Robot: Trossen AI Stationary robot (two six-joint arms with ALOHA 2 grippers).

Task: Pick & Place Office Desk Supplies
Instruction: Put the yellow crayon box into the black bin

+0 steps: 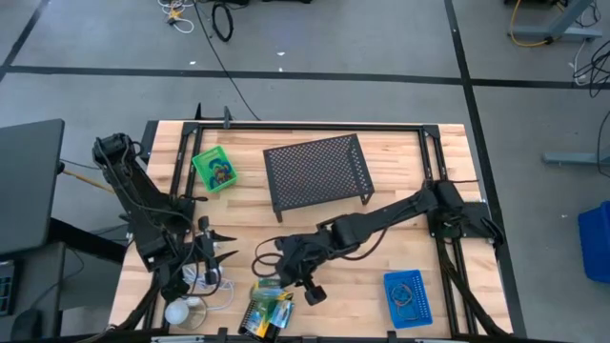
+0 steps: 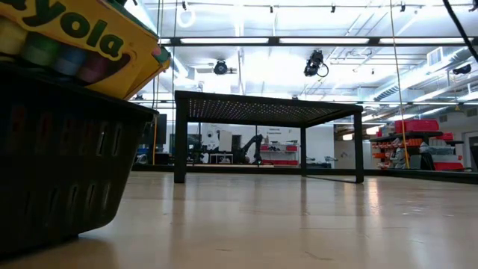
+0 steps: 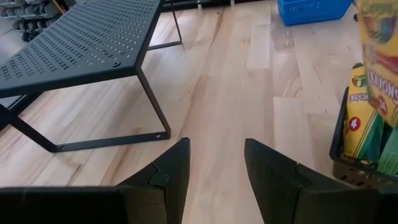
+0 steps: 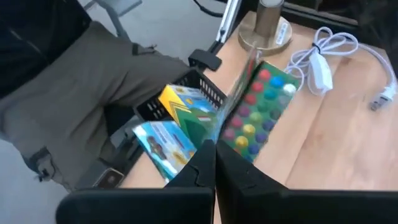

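A: Right, your right tool (image 4: pixel 214 155) is pinched fully closed on the edge of a crayon packet (image 4: pixel 255 102), tilted above the black tray (image 1: pixel 267 310) at the worktop's (image 1: pixel 400 248) front edge.

B: Left tool (image 3: pixel 214 168)?

A: Partly open, gripping nothing, hovering well above the worktop near the front-left, just beside that tray.

B: Other supplies?

A: You've got a green tray (image 1: pixel 213 169) back-left with loops in it, a blue tray (image 1: pixel 408 297) front-right, and a black mesh shelf (image 1: pixel 317 170) in the middle.

Crayon packets (image 1: pixel 270 310) stand tilted in black tray (image 1: pixel 250 322); blue tray (image 1: pixel 407 297) well apart.
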